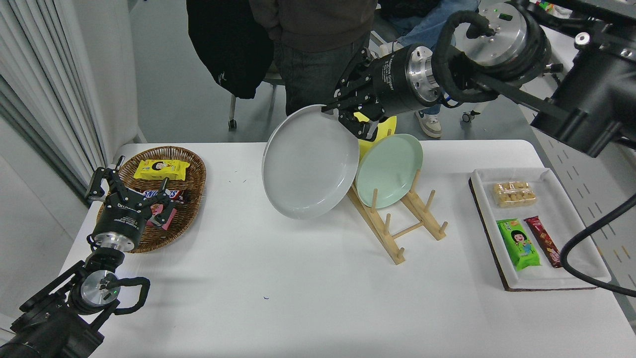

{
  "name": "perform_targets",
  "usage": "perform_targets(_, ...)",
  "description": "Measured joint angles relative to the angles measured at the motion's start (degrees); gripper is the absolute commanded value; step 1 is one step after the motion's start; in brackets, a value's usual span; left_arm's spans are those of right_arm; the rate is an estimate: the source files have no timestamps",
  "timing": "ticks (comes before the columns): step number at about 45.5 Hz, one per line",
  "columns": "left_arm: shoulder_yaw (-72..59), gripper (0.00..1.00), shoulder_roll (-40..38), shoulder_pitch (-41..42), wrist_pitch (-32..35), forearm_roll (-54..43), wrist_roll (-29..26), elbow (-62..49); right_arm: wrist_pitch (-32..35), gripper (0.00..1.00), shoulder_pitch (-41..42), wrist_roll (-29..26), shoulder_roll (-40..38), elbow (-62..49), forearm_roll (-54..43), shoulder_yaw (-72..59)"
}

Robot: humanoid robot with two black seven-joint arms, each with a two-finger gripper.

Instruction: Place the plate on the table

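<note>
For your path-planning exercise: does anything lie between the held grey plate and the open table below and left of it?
Nothing visible does. The right hand holds the plate by its rim, tilted above bare table. The wooden rack stands to its right, the basket to its left.

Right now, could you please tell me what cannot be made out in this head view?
- The round yellow plate: mostly hidden behind the round pale grey plate and the right gripper.
- The wooden rack: its far end is covered by the grey plate and the mint green plate.
- The snacks in the wicker basket: partly blocked by the parked left gripper.
- The standing person: cut off by the top edge.
</note>
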Motion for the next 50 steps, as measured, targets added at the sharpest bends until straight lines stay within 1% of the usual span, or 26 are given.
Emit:
perform_targets(19,0.0,0.98,0.0,0.0,0.0,0.0,0.0,0.0,-2.4,0.0,-4.6,0.0,3.3,-1.9,3.1,0.1)
perform_targets(25,0.0,0.98,0.0,0.0,0.0,0.0,0.0,0.0,-2.7,0.0,-6.3,-0.1,6.1,-5.9,3.3,0.2)
perform_targets(37,0.0,0.98,0.0,0.0,0.0,0.0,0.0,0.0,-2.7,0.0,-7.8,-0.1,12.9,-17.2,3.4,0.1)
perform_targets(50,0.0,0.98,0.0,0.0,0.0,0.0,0.0,0.0,-6.9,0.0,-9.6,-0.3,17.6,-22.4,4.0,0.2)
